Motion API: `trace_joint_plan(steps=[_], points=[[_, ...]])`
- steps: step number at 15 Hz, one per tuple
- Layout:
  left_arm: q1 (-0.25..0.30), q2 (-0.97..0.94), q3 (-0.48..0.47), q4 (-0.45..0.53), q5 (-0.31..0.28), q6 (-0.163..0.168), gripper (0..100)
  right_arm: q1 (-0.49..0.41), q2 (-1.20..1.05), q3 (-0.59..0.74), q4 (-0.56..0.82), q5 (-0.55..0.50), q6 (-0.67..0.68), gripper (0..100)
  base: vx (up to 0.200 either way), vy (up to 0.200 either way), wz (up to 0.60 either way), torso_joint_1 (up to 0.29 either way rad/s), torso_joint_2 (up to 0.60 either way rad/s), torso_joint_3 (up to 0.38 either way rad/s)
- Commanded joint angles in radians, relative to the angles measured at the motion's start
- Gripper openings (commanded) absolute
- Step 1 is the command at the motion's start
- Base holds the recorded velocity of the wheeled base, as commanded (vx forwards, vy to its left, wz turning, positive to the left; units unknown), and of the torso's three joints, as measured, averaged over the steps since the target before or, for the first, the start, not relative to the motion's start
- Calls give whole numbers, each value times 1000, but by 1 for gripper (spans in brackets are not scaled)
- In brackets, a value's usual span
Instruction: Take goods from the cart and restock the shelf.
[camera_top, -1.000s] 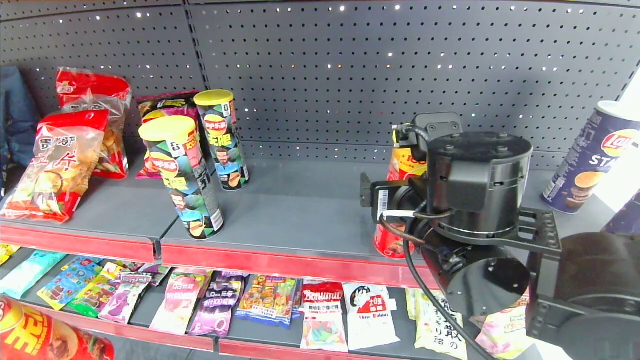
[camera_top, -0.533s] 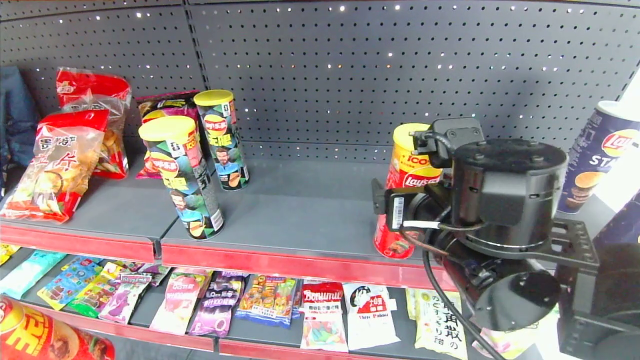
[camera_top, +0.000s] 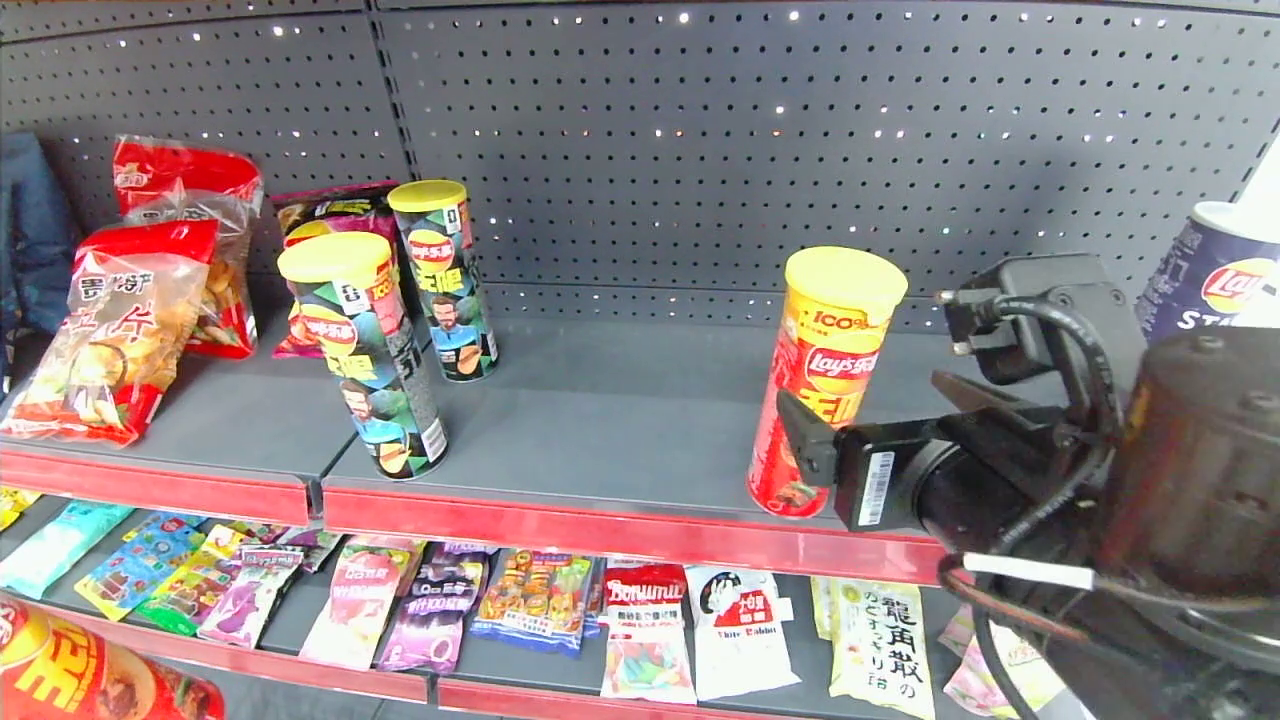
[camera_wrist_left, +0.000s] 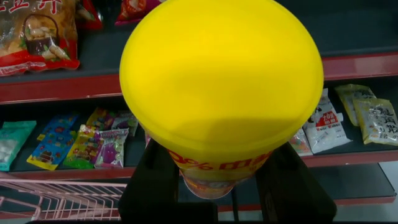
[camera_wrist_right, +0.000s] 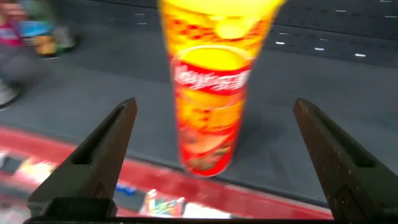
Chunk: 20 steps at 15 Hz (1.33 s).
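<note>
A tall red and yellow chips can (camera_top: 825, 380) with a yellow lid stands upright near the front edge of the grey top shelf (camera_top: 620, 410). My right gripper (camera_top: 860, 395) is open just in front of it, to its right, and does not touch it. In the right wrist view the can (camera_wrist_right: 211, 106) stands beyond the gripper (camera_wrist_right: 214, 102), between the spread fingers (camera_wrist_right: 93, 162). My left gripper (camera_wrist_left: 214, 183) is shut on a second chips can, whose yellow lid (camera_wrist_left: 221, 74) hides most of it. A red and yellow can (camera_top: 80, 670) shows at the lower left corner.
Two dark cans with yellow lids (camera_top: 365, 360) (camera_top: 445, 275) and red snack bags (camera_top: 110, 330) stand on the shelf's left. A dark blue can (camera_top: 1200, 290) is at the far right. Candy packs (camera_top: 640, 620) fill the lower shelf. A pink wire cart (camera_wrist_left: 56, 199) is below.
My right arm has drawn back to the right, away from the red and yellow can. The can stays standing on the shelf, now uncovered.
</note>
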<state>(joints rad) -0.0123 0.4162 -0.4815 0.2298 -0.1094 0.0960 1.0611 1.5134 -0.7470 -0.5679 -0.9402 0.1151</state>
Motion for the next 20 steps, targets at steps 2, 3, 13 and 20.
trace_joint_plan(steps=[2,3,13,20], points=[[0,7,-16,0,2,1,0,69,-79,48,0,57,31,100,0,0,0,0,0,0],[0,7,-16,0,4,1,0,76,-105,90,0,78,32,100,0,0,0,0,0,0],[-1,59,-49,-27,-26,1,0,-368,-604,388,10,785,-224,100,0,0,0,0,0,0],[-3,108,-98,-64,-135,1,0,-925,-998,403,514,1120,-270,100,0,0,0,0,0,0]])
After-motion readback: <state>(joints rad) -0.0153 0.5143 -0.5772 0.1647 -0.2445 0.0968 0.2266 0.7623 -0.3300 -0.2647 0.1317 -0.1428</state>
